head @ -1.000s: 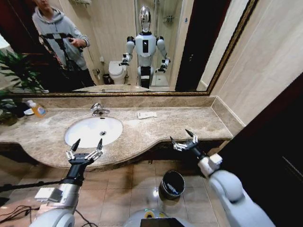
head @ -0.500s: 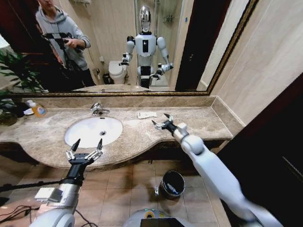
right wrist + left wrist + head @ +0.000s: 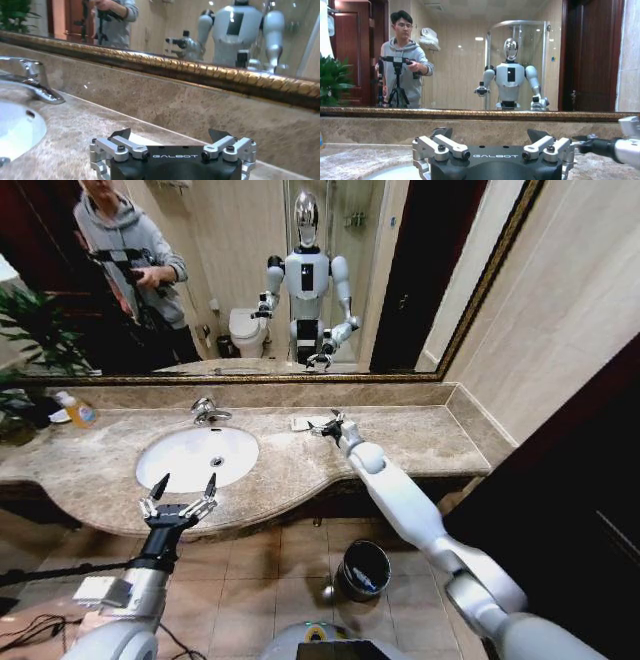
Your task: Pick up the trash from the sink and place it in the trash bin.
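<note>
- Where the wall mirror (image 3: 250, 280) meets the backsplash, the beige marble counter (image 3: 400, 442) runs full width below it.
- The white oval sink (image 3: 197, 457) is set into the counter, with the chrome faucet (image 3: 207, 412) behind it.
- The trash bin (image 3: 364, 570) stands on the tiled floor below the counter edge, well apart from the sink.
- The right arm reaches across the counter; the right end effector (image 3: 326, 425) hovers with fingers spread wide, just beside the flat white packet (image 3: 304, 423).
- The left end effector (image 3: 181, 497) is parked at the counter's front edge before the sink, fingers wide apart.
- The packet lies flat on the counter, right of the faucet, near the backsplash.
</note>
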Motion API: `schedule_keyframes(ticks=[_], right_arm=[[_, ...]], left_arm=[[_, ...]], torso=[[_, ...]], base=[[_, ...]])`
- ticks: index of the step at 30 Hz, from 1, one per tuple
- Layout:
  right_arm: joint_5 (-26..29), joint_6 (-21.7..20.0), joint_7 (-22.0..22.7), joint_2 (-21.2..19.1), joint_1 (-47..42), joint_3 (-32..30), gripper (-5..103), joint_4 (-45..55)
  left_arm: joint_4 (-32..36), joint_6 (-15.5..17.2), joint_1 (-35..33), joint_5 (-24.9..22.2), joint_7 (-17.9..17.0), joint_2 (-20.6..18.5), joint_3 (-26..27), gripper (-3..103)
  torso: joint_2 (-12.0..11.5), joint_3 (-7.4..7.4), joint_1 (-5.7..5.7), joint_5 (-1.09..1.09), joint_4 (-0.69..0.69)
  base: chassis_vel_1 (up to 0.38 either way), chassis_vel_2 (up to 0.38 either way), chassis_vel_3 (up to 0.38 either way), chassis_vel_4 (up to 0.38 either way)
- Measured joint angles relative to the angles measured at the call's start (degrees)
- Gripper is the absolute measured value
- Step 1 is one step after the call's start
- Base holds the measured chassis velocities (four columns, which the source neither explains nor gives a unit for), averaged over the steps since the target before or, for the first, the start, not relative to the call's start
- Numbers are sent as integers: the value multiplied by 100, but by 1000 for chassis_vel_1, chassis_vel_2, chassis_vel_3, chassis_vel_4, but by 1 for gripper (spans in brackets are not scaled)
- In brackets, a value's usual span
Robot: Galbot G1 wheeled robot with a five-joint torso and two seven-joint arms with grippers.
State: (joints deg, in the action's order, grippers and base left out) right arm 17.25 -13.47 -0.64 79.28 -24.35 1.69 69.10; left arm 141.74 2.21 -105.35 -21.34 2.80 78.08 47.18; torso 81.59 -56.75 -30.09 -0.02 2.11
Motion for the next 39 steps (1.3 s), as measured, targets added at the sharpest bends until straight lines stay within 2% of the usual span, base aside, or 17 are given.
schedule_keyframes(ticks=[5, 9, 10, 11, 21, 28, 31, 32, 35, 36, 39], right_arm=[[-11, 61, 15, 286, 165, -159, 100, -523], [-94, 94, 39, 189, 19, -574, 100, -662], [-118, 104, 49, 153, -17, -703, 100, -752], [-119, 125, 49, 163, -4, -784, 100, -889], [31, 294, -141, 320, 105, -875, 100, -1351], [-196, 526, -370, 402, 157, -839, 101, -1490], [-236, 552, -443, 393, 158, -838, 91, -1533], [-236, 552, -443, 393, 158, -838, 91, -1533], [-260, 597, -589, 380, 154, -845, 76, -1616], [-260, 597, -589, 380, 154, -845, 76, -1616], [-306, 639, -696, 372, 139, -845, 59, -1646]], left_arm=[[0, 0, 0, 0, 0, 0, 0, 100], [0, 0, 0, 0, -1, 0, 1, 100], [0, 0, 0, 0, -1, 0, 0, 100], [0, 0, 0, 0, -1, 0, 0, 100], [0, 0, 0, 0, 0, 0, 0, 100], [0, 0, 0, 0, 0, 0, 0, 100], [0, 0, 0, 0, 0, 0, 0, 100], [0, 0, 0, 0, 0, 0, 0, 100], [0, 0, 0, 0, 0, 0, 0, 100], [0, 0, 0, 0, 0, 0, 0, 100], [0, 0, 0, 0, 0, 0, 0, 100]], torso=[[0, 0, 0, 0, 2], [0, 0, 0, 0, 1], [1, 0, 1, -1, -8], [1, 0, 1, 1, -5], [1, 0, 0, 2, 0], [1, 0, 0, 2, 0], [1, 0, 0, 1, 0], [1, 0, 0, 1, 0], [1, 0, 0, 2, 0], [1, 0, 0, 2, 0], [1, 0, 0, 2, 0]], base=[[0, 0, 0, 0], [0, 0, 0, 0], [0, 0, 0, 0], [-18, -58, -24, -27], [-3, -12, -5, -3], [0, 0, 0, 0], [0, 0, 0, 0], [0, 0, 0, 0], [0, 0, 0, 0], [0, 0, 0, 0], [0, 0, 0, 0]])
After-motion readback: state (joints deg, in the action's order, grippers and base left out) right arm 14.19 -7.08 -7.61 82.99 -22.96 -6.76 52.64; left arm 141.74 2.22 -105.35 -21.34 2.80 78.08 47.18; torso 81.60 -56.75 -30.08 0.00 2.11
